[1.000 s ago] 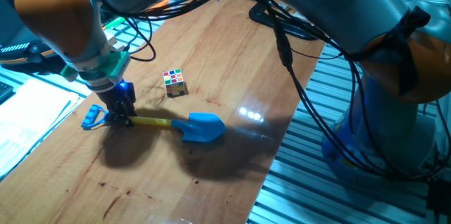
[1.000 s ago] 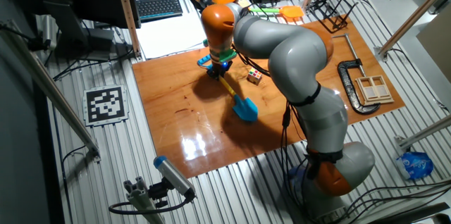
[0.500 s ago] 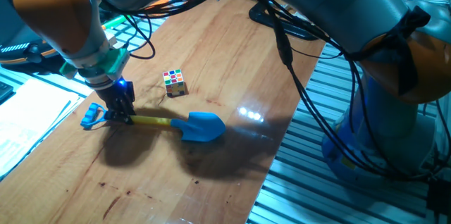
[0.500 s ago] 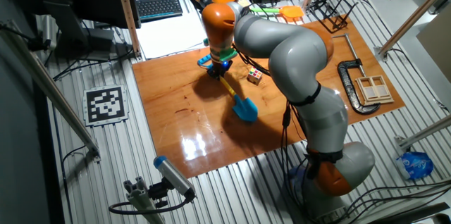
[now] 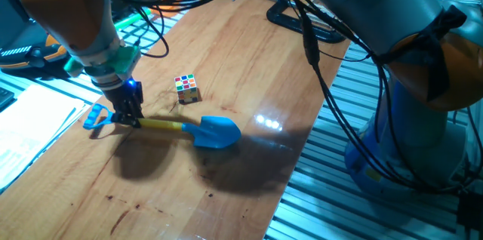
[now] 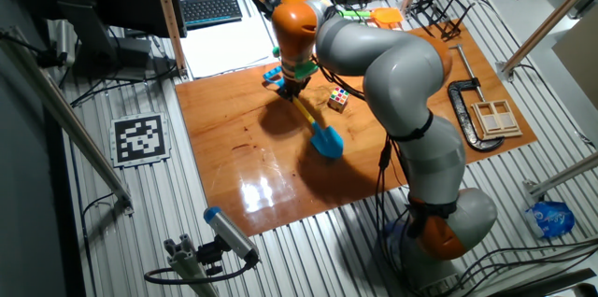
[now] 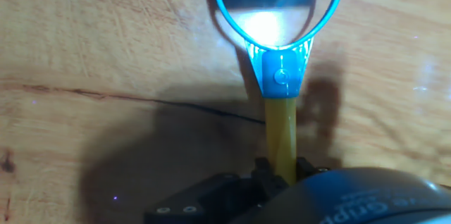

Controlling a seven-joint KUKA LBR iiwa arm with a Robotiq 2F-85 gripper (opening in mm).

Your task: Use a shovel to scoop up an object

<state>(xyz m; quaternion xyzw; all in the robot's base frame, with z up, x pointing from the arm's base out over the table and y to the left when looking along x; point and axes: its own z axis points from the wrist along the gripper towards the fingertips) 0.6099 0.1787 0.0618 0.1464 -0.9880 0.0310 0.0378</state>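
The pincer (image 5: 130,116) is closed on the yellow shaft of the shovel (image 5: 181,128), gripping it close to the blue D-shaped end; in the hand view the two dark fingers (image 7: 262,171) press on either side of the shaft, and the D-shaped end fills the top of the picture just past them. In one fixed view the D-shaped end sticks out on one side of the pincer and the shaft runs away on the other side to the bright blue blade, which lies at the far end of the shaft from the pincer. The D-shaped end looks raised a little off the wooden table (image 5: 249,59), while whether the blade touches the wood cannot be told. The cube (image 5: 186,88) sits on the table near the pincer, off to one side of the shaft and apart from the shovel, roughly level with the middle of the shaft; its faces show small coloured squares. In the other fixed view the pincer (image 6: 291,89) points down from the orange wrist joint, the shovel (image 6: 316,130) slants away from it, and the cube (image 6: 337,100) is just beside the shaft, not touching. Farther out from the pincer lie a black clamp on the table and, past the table edge, a keyboard (image 6: 211,8) and white paper (image 6: 224,49)
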